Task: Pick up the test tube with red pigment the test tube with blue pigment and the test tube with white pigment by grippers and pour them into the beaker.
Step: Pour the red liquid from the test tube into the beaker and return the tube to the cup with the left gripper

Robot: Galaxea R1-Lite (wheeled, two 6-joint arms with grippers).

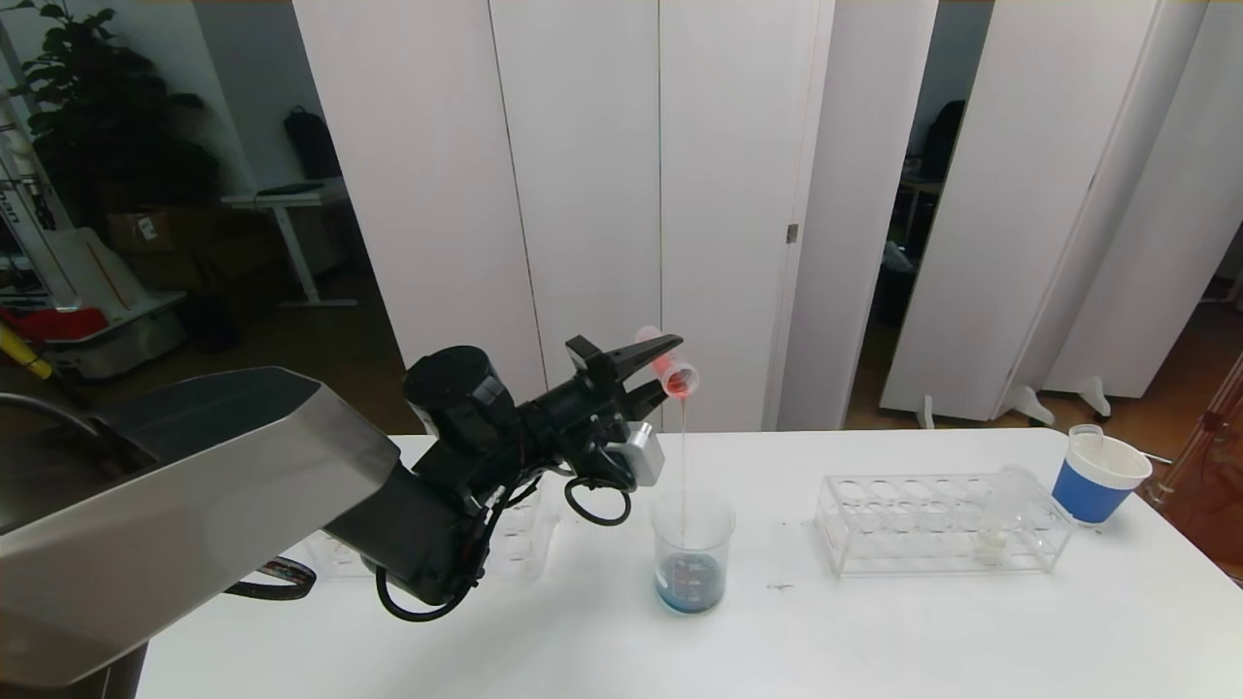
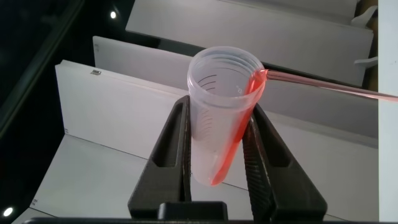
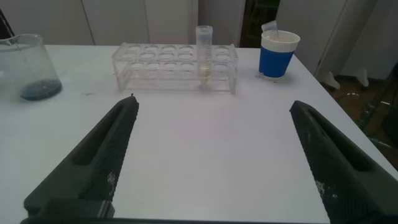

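Observation:
My left gripper (image 1: pixel 653 367) is shut on the test tube with red pigment (image 1: pixel 670 366), held tilted high over the beaker (image 1: pixel 691 553). A thin red stream (image 1: pixel 684 456) runs from the tube's lip down into the beaker, which holds dark blue liquid at its bottom. In the left wrist view the tube (image 2: pixel 211 143) sits clamped in the gripper (image 2: pixel 219 106), red running along its inner wall. The test tube with white pigment (image 1: pixel 995 524) stands in the clear rack (image 1: pixel 903 529) on the right. My right gripper (image 3: pixel 214 104) is open over bare table. The test tube with blue pigment is out of view.
A blue-sleeved paper cup (image 1: pixel 1097 476) with a clear tube end poking out stands at the table's far right corner. A second clear rack (image 1: pixel 529 544) lies behind my left arm. White partition panels stand behind the table.

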